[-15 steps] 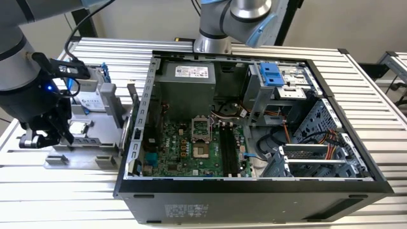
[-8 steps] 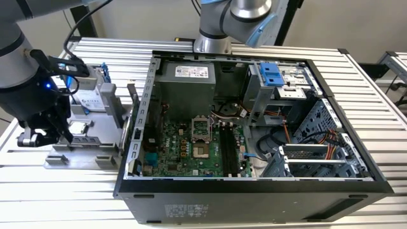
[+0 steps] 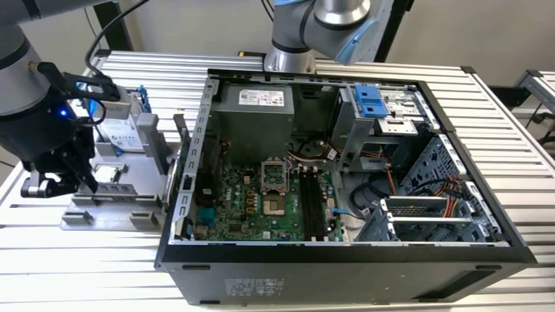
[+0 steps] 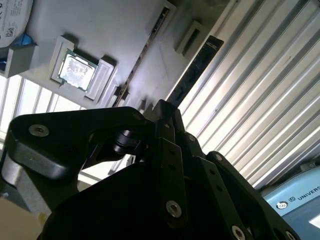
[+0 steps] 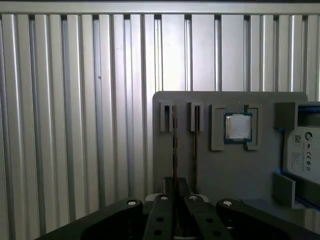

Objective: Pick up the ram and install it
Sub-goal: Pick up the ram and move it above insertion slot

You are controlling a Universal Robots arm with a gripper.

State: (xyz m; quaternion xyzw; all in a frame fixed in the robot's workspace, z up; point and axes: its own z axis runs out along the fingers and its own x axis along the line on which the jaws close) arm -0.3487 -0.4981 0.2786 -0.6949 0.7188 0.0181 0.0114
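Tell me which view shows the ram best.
The second wrist view: the ram shows its dark flat side. The first wrist view gives it edge-on; the exterior view leaves it too small to tell.

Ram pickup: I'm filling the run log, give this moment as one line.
step: pickup | gripper: closed on ram above grey holder | ram: lifted out of slot

- The ram stands edge-on in the first wrist view, too thin to make out its chips, and one end is hidden behind the gripper
- The hard drive is cut off by that picture's edge
- At the exterior view's left, the arm covers part of the grey holder
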